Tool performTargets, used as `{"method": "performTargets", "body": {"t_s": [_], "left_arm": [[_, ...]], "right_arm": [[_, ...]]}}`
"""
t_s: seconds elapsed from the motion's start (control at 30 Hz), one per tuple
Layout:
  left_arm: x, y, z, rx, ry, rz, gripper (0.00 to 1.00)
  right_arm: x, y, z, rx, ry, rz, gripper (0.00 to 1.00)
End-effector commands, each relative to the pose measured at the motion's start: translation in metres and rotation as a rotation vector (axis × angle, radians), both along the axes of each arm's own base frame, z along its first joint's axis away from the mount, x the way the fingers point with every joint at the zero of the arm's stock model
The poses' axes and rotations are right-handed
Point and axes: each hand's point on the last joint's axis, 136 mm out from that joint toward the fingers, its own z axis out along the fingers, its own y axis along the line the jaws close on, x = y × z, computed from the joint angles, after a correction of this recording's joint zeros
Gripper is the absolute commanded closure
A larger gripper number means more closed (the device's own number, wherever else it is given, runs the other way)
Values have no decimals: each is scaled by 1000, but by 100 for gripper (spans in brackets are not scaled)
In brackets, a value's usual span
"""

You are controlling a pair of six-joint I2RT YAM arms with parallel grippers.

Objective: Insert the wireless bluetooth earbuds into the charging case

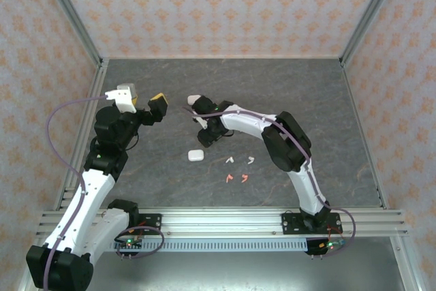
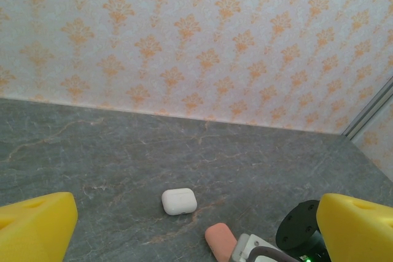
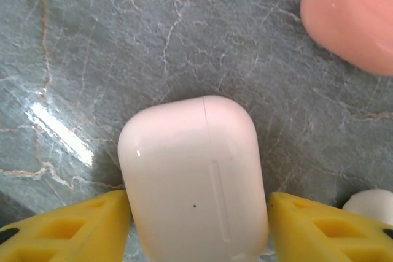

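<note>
From where I stand, the job looks to be at the case-grabbing step, with the buds not yet dealt with. The right gripper (image 3: 199, 199) sits low over a white charging case (image 3: 193, 182) that lies flat on the grey bench (image 1: 300, 93) with its lid seam shut. Its jaws are apart, one yellow pad at each side of the case, close in but not clearly squeezing, so I'd call the case straddled rather than held. A pink case (image 3: 353, 16) lies near it, not touching. The earbuds (image 1: 230, 160) lie loose on the bench nearer the arm bases: two white ones side by side and two pink ones (image 1: 243, 178) just in front of them, with another white case (image 1: 195, 156) to their left. The left gripper (image 2: 198, 228) hangs above the bench, jaws spread wide and holding nothing. Next, I reckon, the right jaws need to close squarely on the case's sides without skidding it. Then they need to steady it so the lid can be opened. That smooth rounded shell looks likely to slip if pinched off-centre.
</note>
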Motion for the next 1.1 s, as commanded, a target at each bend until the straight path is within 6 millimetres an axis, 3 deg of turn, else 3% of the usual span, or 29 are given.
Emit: {"method": "performTargets", "body": {"t_s": [0.0,0.23,0.37,0.53,0.67,0.77,1.07], "left_arm": [[-2,3,15,5,-36,13,0],[-2,0,17,-1,-42,-3,0],[-4,-9,24,-6,-54,-55,0],[-4,-16,34,-28,-64,-95,0],[-4,-23,47,-59,-80,-133,1],[-6,-35,61,-81,-88,-205,9],[-9,-79,90,-168,-75,-464,23]], "right_arm": [[-12,-27,-3,-102,13,-1,43],[-12,-25,-5,-92,11,-3,52],[-7,-21,11,-44,-36,-2,56],[2,-14,55,51,-159,22,61],[-3,-8,101,178,-255,78,62],[-11,-9,139,265,-342,137,62],[-32,-39,243,382,-663,247,62]]}}
